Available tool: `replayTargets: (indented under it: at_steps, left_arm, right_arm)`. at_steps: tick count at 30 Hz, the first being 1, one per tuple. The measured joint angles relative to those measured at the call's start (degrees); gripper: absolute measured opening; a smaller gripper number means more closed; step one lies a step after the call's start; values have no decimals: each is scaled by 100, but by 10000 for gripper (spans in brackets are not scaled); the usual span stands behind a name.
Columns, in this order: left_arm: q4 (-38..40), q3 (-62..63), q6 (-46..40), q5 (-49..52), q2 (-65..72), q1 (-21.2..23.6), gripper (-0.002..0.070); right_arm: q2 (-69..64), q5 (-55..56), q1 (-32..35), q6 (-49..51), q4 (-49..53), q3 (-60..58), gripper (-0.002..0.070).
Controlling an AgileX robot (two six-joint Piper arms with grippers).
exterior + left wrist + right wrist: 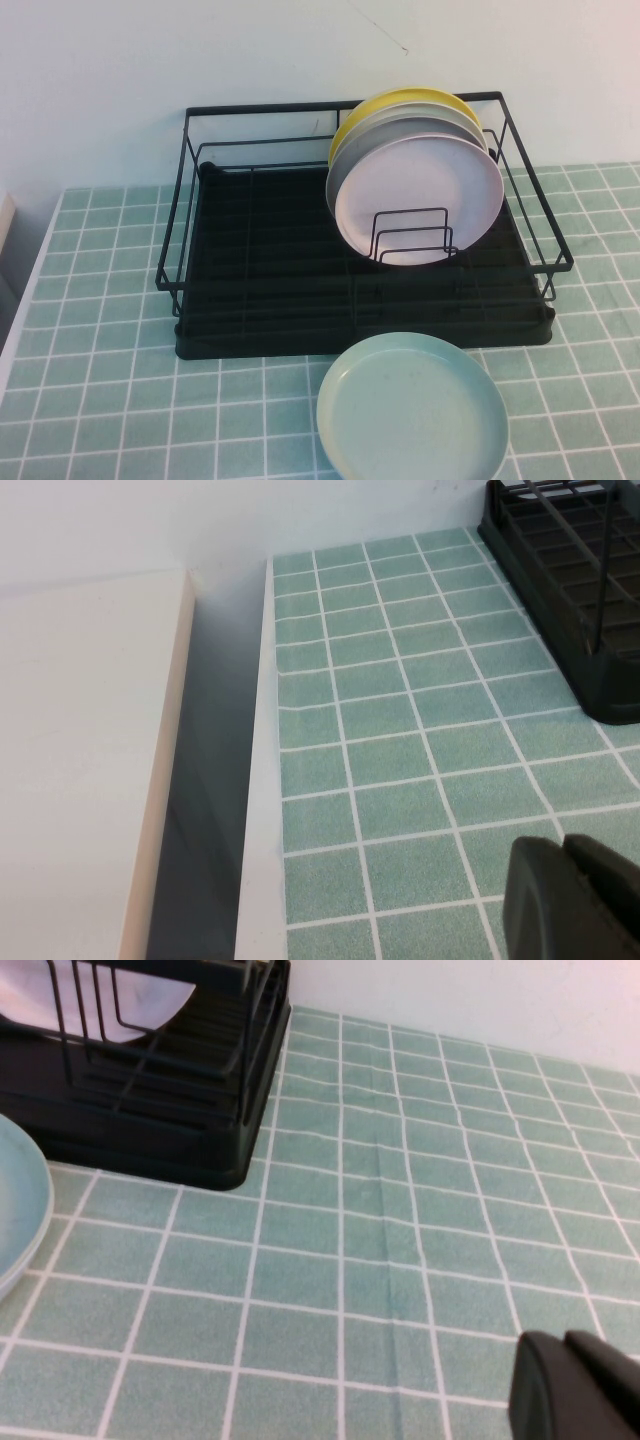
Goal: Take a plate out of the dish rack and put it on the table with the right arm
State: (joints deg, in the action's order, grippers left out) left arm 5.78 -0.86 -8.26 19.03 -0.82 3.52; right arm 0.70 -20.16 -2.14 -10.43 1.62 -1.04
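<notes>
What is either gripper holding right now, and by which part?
Nothing. The right gripper is shut and empty over bare table; the left gripper looks shut and empty too. The green plate lies flat in front of the dish rack.

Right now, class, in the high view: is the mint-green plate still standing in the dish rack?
No: the plate lies flat on the table, in front of the dish rack.

Matt, smooth mint plate (412, 408) on speckled matt tiled table (110, 380); dish rack (260, 290) of black-coated wire.

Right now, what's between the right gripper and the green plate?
Only bare table tiles between the shut right gripper and the plate, in the right wrist view.
</notes>
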Motion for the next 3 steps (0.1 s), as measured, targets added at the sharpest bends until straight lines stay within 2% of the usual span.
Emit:
replayTargets:
  at_steps: [3]
  left_arm:
    - [0,0,0,0,0,0,-3]
  right_arm:
    - [0,0,0,0,0,0,-1]
